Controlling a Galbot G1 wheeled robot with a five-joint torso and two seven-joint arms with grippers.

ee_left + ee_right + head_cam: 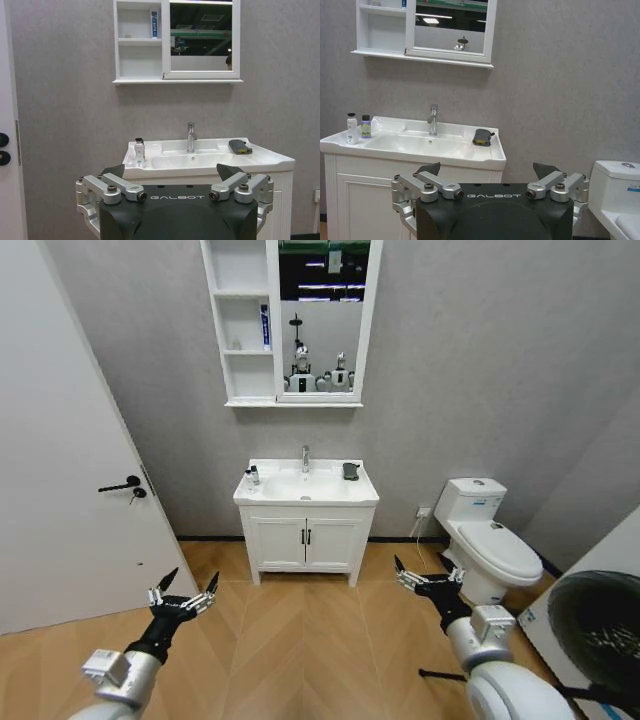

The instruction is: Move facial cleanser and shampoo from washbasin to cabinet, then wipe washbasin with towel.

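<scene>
The white washbasin [305, 487] with a chrome faucet [306, 457] stands against the far wall, well ahead of both arms. Two small bottles, the facial cleanser and shampoo, stand on its left rim: a white one with a black cap [352, 129] and a shorter one with a green label [366, 127]. I cannot tell which is which. The dark folded towel [351, 471] lies on the right rim. Above hangs the white cabinet [248, 325] with its mirror panel. My left gripper [190, 582] and right gripper [428, 570] hover open over the floor, holding nothing.
A low two-door vanity [306, 542] carries the basin. A white toilet [492, 540] stands at the right and a white door [60, 470] at the left. A dark round drum [595, 625] fills the near right corner. A blue-white tube [154, 24] stands on a cabinet shelf.
</scene>
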